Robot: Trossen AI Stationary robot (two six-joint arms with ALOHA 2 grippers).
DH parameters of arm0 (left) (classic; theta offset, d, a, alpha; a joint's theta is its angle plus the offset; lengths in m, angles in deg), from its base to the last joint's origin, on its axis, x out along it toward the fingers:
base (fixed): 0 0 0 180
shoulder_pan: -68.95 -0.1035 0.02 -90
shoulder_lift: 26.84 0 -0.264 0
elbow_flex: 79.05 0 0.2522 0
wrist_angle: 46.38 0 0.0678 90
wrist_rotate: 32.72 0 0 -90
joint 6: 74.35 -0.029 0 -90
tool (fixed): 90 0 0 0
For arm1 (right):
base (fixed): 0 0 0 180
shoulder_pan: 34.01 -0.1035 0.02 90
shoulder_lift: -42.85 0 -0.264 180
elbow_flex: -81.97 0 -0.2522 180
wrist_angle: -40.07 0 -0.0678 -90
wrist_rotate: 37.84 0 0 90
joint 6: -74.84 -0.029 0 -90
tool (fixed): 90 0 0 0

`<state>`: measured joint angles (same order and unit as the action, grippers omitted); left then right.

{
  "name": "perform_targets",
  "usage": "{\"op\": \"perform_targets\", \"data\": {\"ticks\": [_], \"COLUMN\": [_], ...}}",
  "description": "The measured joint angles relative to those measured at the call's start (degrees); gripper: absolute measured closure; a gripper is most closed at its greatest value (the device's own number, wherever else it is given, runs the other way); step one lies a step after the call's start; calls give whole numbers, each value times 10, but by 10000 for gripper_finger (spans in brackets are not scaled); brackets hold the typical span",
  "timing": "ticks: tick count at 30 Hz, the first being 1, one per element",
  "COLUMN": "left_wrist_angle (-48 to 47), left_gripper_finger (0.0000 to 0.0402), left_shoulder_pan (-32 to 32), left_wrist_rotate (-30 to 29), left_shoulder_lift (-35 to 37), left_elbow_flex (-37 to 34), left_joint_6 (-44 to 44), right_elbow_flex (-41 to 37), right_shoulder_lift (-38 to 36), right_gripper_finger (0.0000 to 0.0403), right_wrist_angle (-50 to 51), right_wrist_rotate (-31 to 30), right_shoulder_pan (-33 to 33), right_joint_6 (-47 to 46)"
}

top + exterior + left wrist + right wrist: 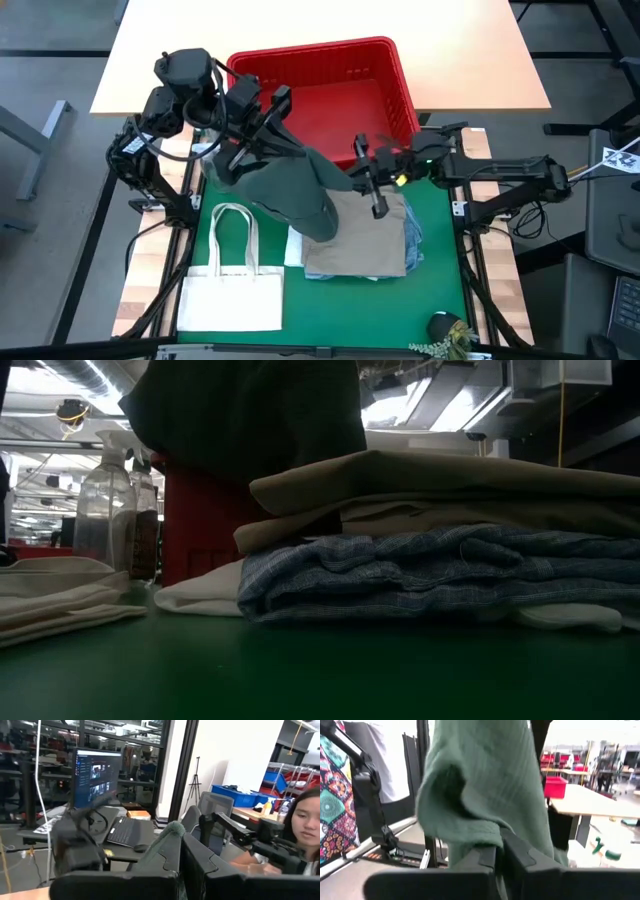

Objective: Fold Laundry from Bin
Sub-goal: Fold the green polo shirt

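Note:
A dark green garment (300,190) hangs above the green mat (400,310), held between both grippers just in front of the red bin (330,85). My left gripper (262,142) is shut on its upper left part. My right gripper (354,180) is shut on its right edge. Below it a folded tan garment (360,235) lies on a blue-and-white striped one (420,570), with white cloth (293,248) beside them. In the low view the green garment (250,410) hangs behind the stack. My left gripper pinches a bunched bit of the green garment (172,834) between its two fingers, coming in about level from the table's left. A tuft sticks out past the fingertips. The cloth hangs below, clear of the mat. My right gripper pinches a folded edge of the green garment (492,837) between its two fingers, coming in about level from the table's right. The cloth rises in loose folds beyond the fingers and also drapes down past them, slack.
A flat white tote bag (232,290) lies at the mat's near left. A clear spray bottle (105,500) stands by the bin. A dark object with a sprig (450,330) sits at the near right corner. A person (305,835) sits beyond the table.

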<state>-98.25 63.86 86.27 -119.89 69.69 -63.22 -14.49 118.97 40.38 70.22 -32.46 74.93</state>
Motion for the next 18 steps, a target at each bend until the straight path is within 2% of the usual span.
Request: {"op": "perform_targets", "data": {"ticks": [3,5,18], "left_wrist_angle": [0,0,6], "left_gripper_finger": [401,401,401], "left_shoulder_pan": [8,14,45], "left_wrist_rotate": [-1,-11,-164], "left_shoulder_lift": [0,0,-13], "left_elbow_flex": [0,0,0], "left_joint_6": [8,8,-28], "right_elbow_flex": [0,0,0], "right_shoulder_lift": [-33,-61,-248], "right_gripper_finger": [380,392,400], "right_wrist_angle": [5,16,47], "right_wrist_rotate": [0,0,15], "right_shoulder_pan": [0,0,0], "right_joint_6": [0,0,-63]}}
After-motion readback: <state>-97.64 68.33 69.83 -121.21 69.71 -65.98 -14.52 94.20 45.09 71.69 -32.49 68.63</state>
